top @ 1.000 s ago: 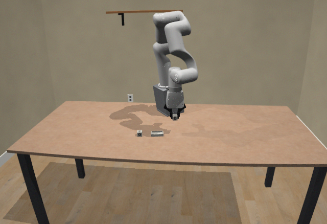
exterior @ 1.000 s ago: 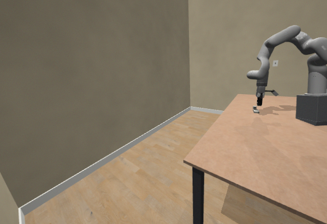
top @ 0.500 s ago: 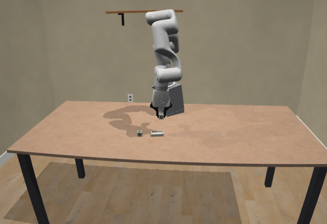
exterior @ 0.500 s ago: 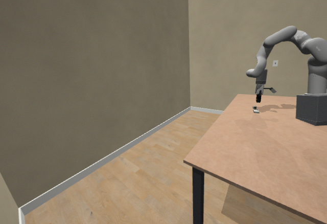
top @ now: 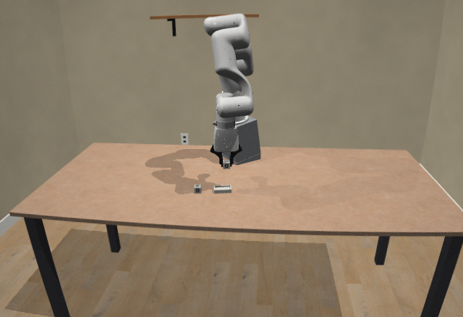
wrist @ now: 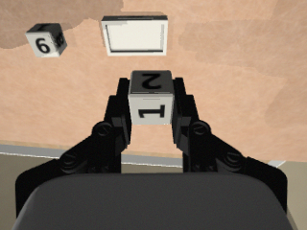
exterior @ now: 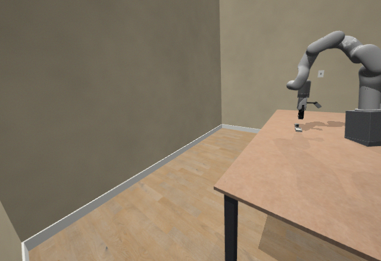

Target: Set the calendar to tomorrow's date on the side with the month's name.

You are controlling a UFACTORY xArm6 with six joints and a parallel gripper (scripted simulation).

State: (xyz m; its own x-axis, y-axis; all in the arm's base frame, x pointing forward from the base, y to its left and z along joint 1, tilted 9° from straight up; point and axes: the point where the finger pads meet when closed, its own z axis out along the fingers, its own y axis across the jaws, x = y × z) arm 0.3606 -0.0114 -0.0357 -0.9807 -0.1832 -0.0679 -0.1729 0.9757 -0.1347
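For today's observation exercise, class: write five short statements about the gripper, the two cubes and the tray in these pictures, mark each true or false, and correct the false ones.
1. The gripper is shut on a cube. True.
2. The held cube shows a 1 and a 2 to the wrist camera. True.
3. The other cube stands in the tray. False: it sits on the table, beside the tray.
4. The tray holds no cube. True.
5. The held cube rests on the table. False: it hangs in the air above the table, as the top view shows.
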